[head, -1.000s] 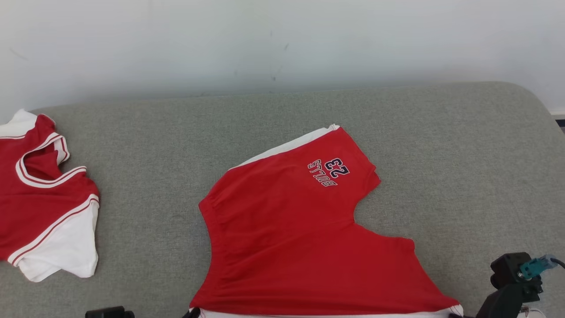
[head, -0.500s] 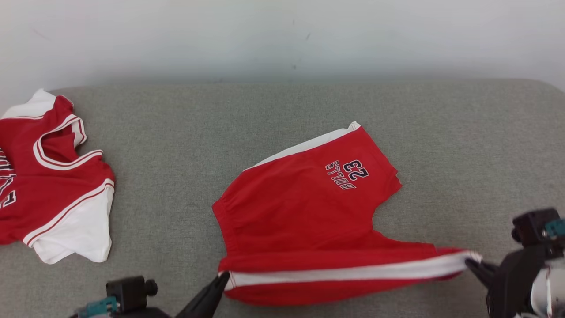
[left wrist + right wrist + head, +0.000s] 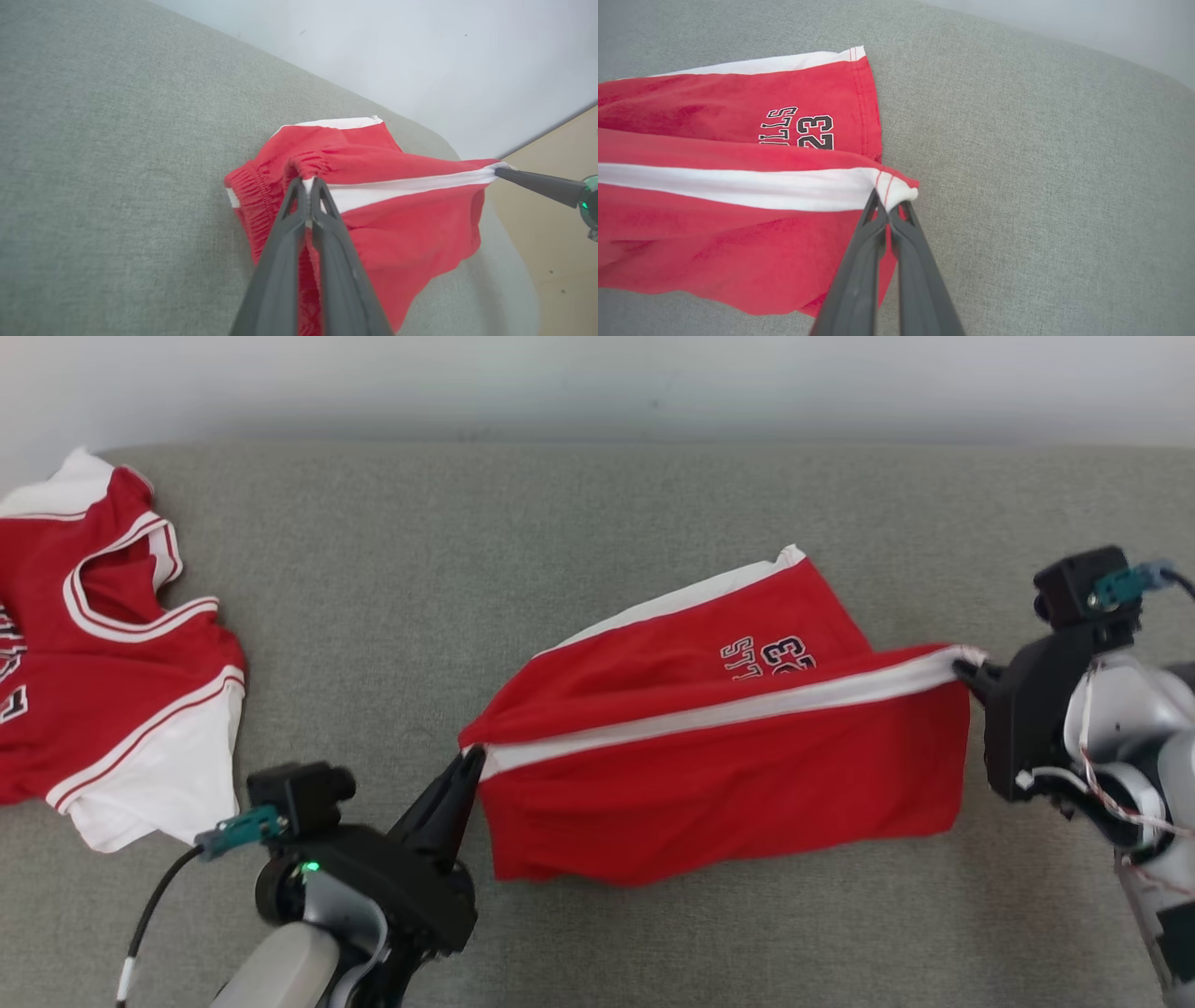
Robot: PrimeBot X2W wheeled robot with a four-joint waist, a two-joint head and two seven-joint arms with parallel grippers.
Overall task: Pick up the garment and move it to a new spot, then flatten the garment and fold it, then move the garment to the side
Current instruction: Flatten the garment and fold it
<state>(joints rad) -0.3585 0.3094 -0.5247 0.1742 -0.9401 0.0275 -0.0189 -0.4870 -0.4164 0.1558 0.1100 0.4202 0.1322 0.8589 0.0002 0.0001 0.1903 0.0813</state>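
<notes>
My left end effector [image 3: 476,758], at seven o'clock, and right end effector [image 3: 962,670], at three o'clock, each clamp one end of the raised red shorts [image 3: 728,793].

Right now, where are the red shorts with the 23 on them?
In the head view, the red shorts lie mid-right on the grey fabric surface, their near edge held up between the left jaws and right jaws, right of the red-and-white jersey.

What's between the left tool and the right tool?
The red fabric shorts, their white side stripe stretched from left tool to right tool; head view shows it.
</notes>
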